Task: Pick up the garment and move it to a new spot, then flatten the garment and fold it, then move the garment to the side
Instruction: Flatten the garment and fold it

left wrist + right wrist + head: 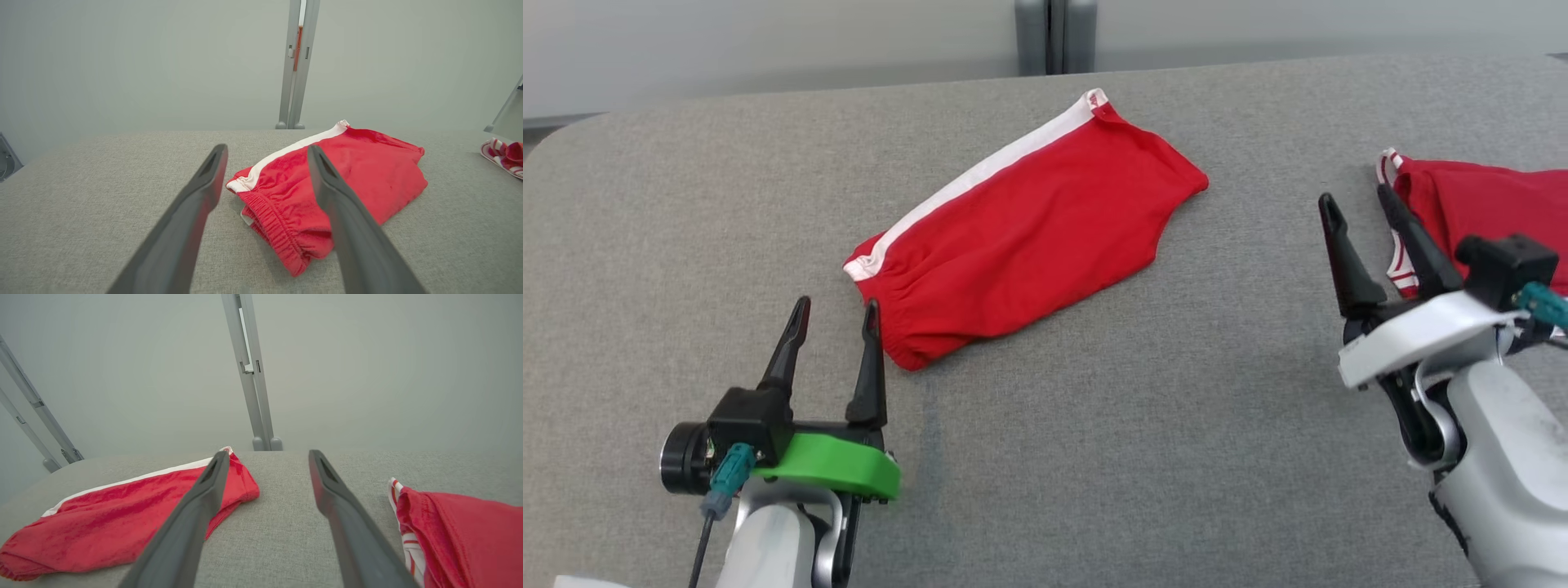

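Observation:
A red garment (1029,233) with a white side stripe lies folded and slanted in the middle of the grey padded table (1094,457); it looks like a pair of shorts with a gathered waistband (278,228) at its near end. My left gripper (836,315) stands open just left of that waistband, nothing between its fingers. My right gripper (1356,200) is open at the right, apart from the garment (122,522). In the left wrist view the garment (359,179) lies just beyond the open fingers (192,212).
A second red garment with red-and-white striped trim (1486,208) lies at the table's right edge, right beside my right gripper's fingers (343,514). A grey upright post (1054,37) stands behind the table's far edge.

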